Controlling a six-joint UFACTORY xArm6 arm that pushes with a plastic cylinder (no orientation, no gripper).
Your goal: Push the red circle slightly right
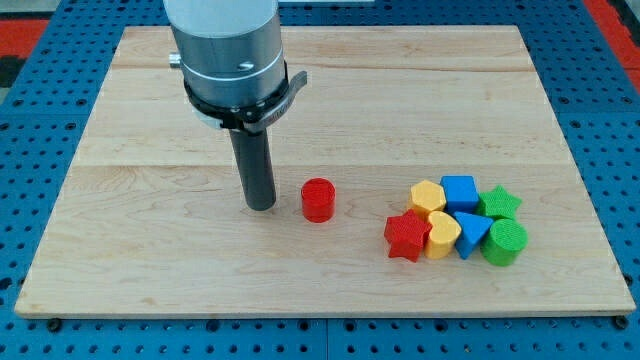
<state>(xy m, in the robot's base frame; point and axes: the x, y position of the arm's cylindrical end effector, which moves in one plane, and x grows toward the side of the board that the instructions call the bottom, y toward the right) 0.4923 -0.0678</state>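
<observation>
Resting on the pale wooden board (150, 260), my tip (261, 206) sits just to the view's left of the small red circle block (319, 200), a short upright cylinder, with a narrow strip of bare wood showing between the two, so I am near it but not touching. I carry no jaws, only a straight dark rod (254, 165) hanging from a grey metal cylinder housing (226, 45), and it holds nothing. That red circle stands near the middle of the board, a little toward the view's bottom, and well apart from the huddle of other blocks at the view's lower right. In that huddle a red star block (407, 236) lies at the view's left edge, touching a yellow heart-shaped block (442, 233); above them sits a yellow block (428, 196) of rounded, roughly hexagonal shape, just beside a blue cube (460, 191). A blue triangular block (471, 234) is wedged between the yellow heart and a green cylinder block (505, 242), and a green star block (499, 203) sits at the view's upper right of the group. Around the board runs a blue perforated table surface (40, 130).
</observation>
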